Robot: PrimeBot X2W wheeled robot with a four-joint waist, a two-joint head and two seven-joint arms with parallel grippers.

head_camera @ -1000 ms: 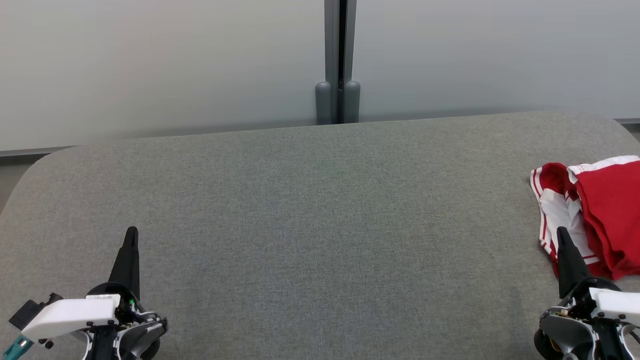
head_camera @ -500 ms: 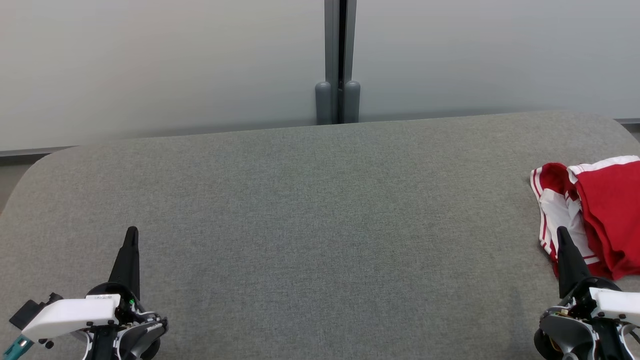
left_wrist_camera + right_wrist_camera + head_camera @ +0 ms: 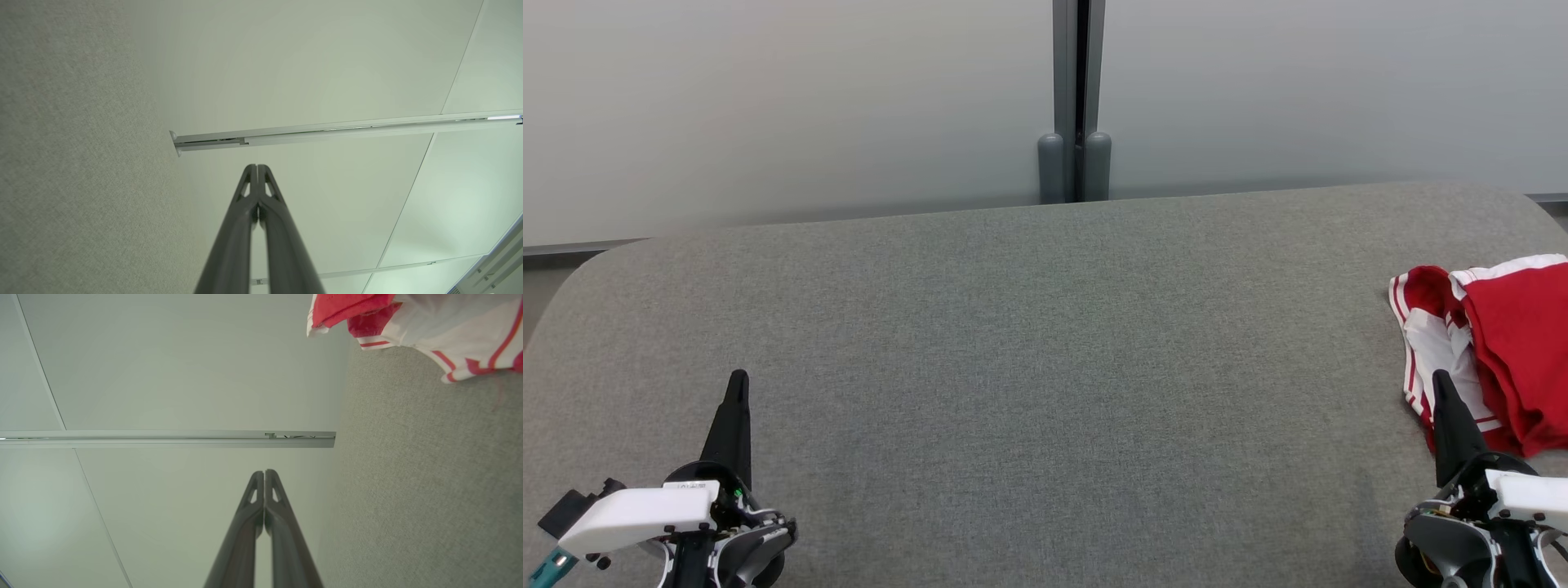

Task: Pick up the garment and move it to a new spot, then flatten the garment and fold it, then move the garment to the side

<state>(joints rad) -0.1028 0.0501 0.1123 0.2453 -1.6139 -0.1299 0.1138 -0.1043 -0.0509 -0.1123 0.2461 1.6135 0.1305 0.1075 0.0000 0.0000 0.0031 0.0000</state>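
A crumpled red and white garment (image 3: 1494,351) with striped trim lies at the right edge of the grey fabric surface (image 3: 1045,367); part of it runs out of the head view. It shows again at the top right of the right wrist view as the garment (image 3: 412,322). My right gripper (image 3: 1439,378) stands shut at the lower right, its tip in front of the garment's near white edge, holding nothing. My left gripper (image 3: 738,378) is shut at the lower left, far from the garment. Both pairs of fingers press together in the wrist views, left gripper (image 3: 257,167), right gripper (image 3: 264,472).
A pale partition wall with a dark vertical post (image 3: 1076,98) rises behind the surface's far edge. The surface has rounded corners at far left and far right. Its wide middle stretch lies between my two grippers.
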